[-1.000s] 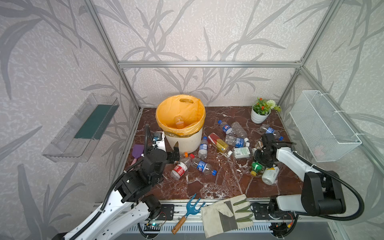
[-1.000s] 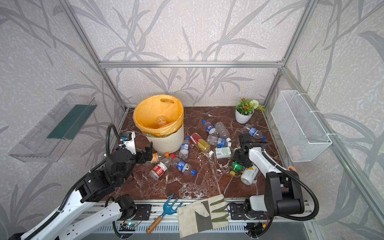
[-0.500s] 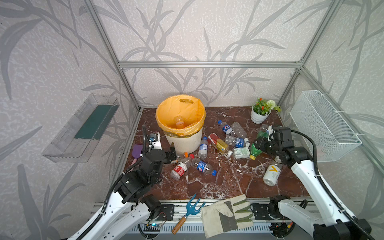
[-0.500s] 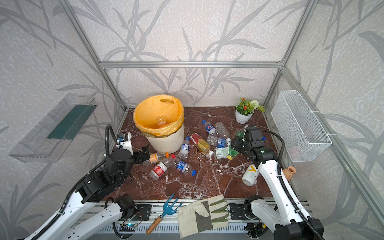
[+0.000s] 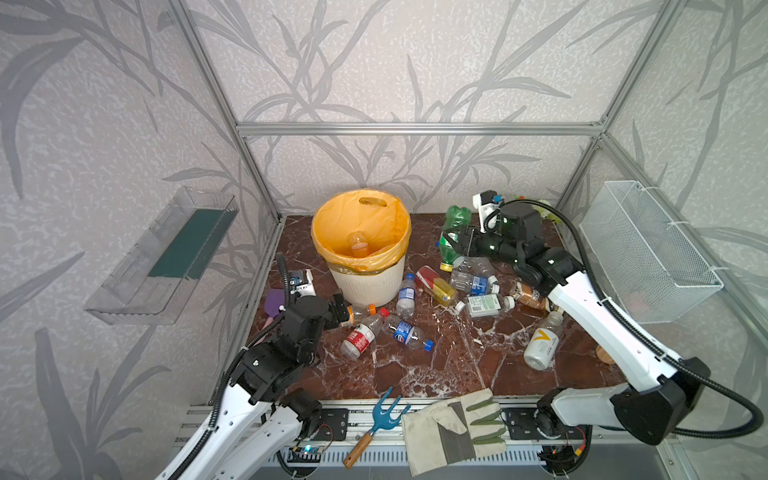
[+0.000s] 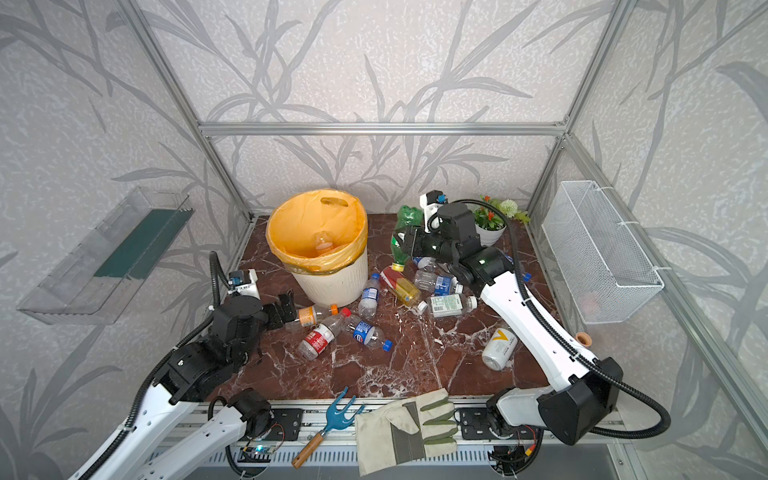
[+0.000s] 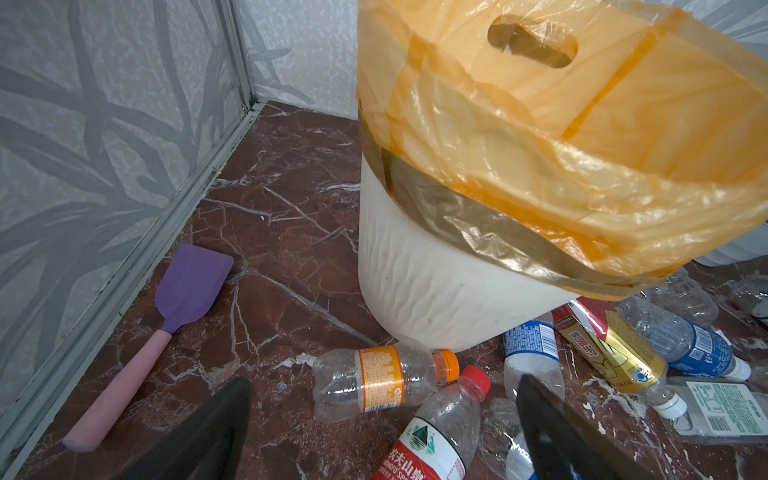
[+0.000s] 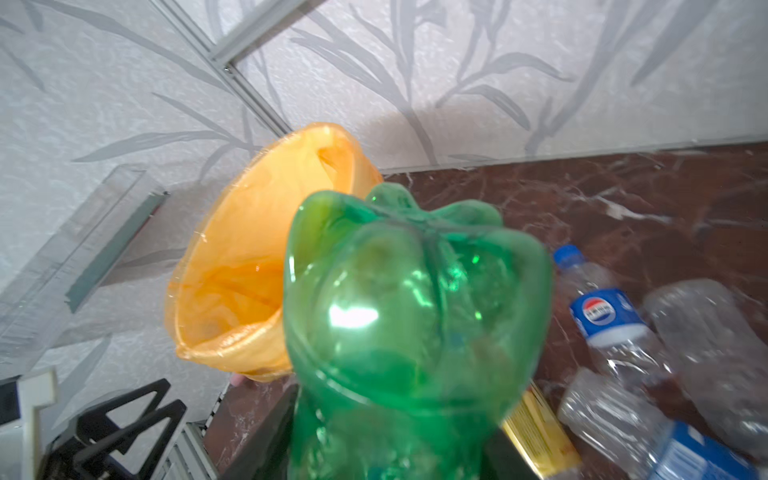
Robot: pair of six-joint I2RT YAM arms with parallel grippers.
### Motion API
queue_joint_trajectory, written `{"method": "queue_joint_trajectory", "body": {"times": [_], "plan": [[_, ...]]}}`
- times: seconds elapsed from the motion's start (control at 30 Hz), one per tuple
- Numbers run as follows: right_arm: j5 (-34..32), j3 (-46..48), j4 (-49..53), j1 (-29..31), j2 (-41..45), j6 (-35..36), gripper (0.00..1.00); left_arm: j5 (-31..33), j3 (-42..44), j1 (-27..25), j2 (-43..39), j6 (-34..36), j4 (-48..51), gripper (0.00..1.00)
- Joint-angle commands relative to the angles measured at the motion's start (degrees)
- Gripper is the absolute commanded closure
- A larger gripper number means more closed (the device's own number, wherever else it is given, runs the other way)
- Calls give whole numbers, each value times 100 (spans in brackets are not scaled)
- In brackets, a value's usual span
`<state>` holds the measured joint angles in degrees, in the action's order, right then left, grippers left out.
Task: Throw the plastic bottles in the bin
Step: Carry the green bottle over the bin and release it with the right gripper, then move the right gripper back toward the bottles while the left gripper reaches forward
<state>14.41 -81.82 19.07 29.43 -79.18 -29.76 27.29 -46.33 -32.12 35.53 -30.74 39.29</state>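
Green bottle (image 5: 459, 216), clamped in right pincer (image 5: 452, 243), hangs apart from bin rim (image 5: 400, 252)

Left arm (image 5: 241, 419) and right arm (image 5: 582, 316): white shells, chunky black joints, ribbed black cable hose (image 5: 284, 274) running along, small white camera box (image 5: 482, 205) at each wrist.

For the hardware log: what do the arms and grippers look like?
The left arm and right arm have white shells, black joint housings and black corrugated conduit. The left gripper and right gripper are black, each beside a white camera block.
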Motion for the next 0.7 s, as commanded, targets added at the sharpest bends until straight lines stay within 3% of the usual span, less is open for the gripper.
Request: {"method": "queue_joint_trajectory", "body": {"times": [0.0,0.3,0.47,0.57,0.67], "plan": [[658,-471,-948,90,-360,-290,53,-59,65,42,-41,-231,235,1],[999,-2635,-694,696,-2181,-308,50,-102,17,56,-41,-113,286,1],[1119,-4488,927,812,-3256,229,21,-192,-30,57,51,-50,275,1],[685,-3922,585,769,-2744,458,3,-225,-14,60,44,-94,317,1],[466,-3857,505,651,-2538,539,1,-253,27,57,24,-126,257,1]]}}
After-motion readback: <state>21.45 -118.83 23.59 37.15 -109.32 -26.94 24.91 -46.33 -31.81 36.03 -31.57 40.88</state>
